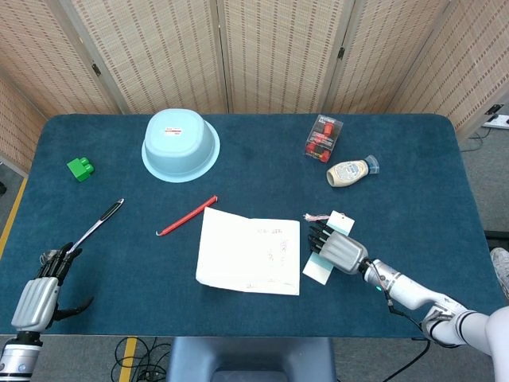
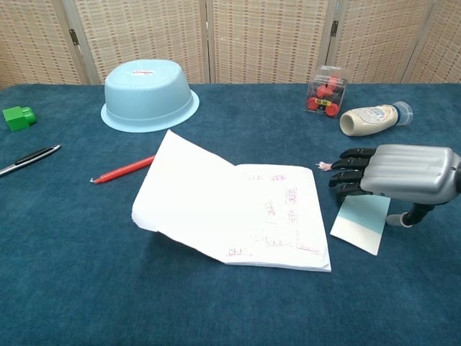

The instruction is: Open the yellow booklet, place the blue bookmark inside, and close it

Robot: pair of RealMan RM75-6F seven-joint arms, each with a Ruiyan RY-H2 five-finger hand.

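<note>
We have the booklet (image 2: 238,213) open on the worktop (image 2: 86,274). Our right hand (image 2: 400,173) sits over the blue bookmark (image 2: 359,225) beside it, fingers curled; we cannot tell if it grips. Our left hand (image 1: 38,298) waits, fingers apart. Bookmark in, then close.

The head view looks steeply down from high above the near edge, taking in the whole counter (image 1: 413,183). The chest view sits low and close, looking down at a slant across it. Both share the right robot hand (image 1: 337,248) (image 2: 395,173) and the booklet (image 1: 250,251) (image 2: 238,205) left of it.
</note>
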